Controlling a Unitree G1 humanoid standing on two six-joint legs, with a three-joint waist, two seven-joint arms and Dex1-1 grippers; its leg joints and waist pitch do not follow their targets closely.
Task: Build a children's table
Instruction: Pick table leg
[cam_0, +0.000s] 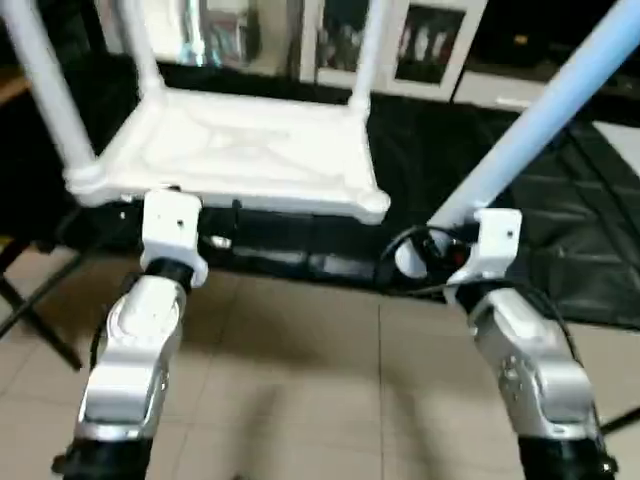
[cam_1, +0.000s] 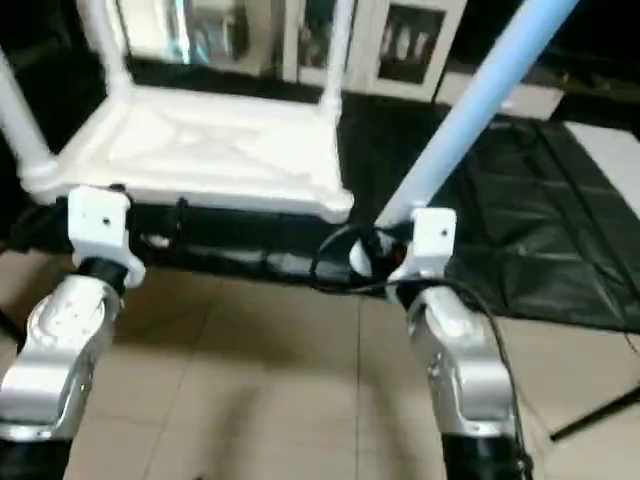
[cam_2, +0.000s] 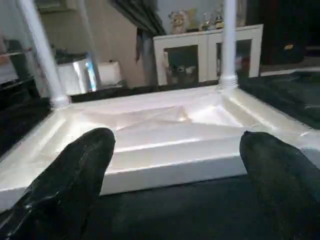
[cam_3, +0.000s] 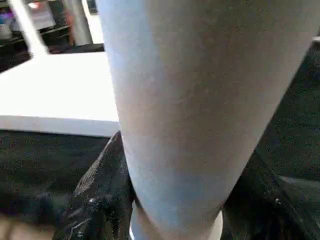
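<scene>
Silver forearms reach forward from the near edge of the head views, over pale floor tiles (cam_0: 300, 350). On the robot's right, the right gripper (cam_3: 175, 210) is clamped on a white tube leg (cam_0: 545, 110): in the right wrist view its black fingers (cam_3: 100, 195) press against both sides of the tube close to its thick end. From that grip the leg slants up and away to the robot's right, over the black sheet (cam_1: 530, 220) spread on the work table, free of the table top. A black cable (cam_1: 335, 265) loops beside this wrist.

On the robot's left, the left gripper (cam_2: 175, 190) stands spread wide with nothing between its two black fingers (cam_2: 75, 175). It is level with the near edge of the table top (cam_0: 240, 150) and just short of it; whether it touches that edge cannot be told.

Beyond the grippers the table top lies upside down on the black sheet, its X-ribbed underside facing up. Three legs stand upright in its corner sockets: one at the near left corner (cam_0: 50, 90), one at the far left corner (cam_0: 140, 50) and one at the far right corner (cam_0: 365, 55). The near right corner socket (cam_0: 375, 205) holds no leg. Farther back stands a white cabinet (cam_2: 210, 52) with dark panels.
</scene>
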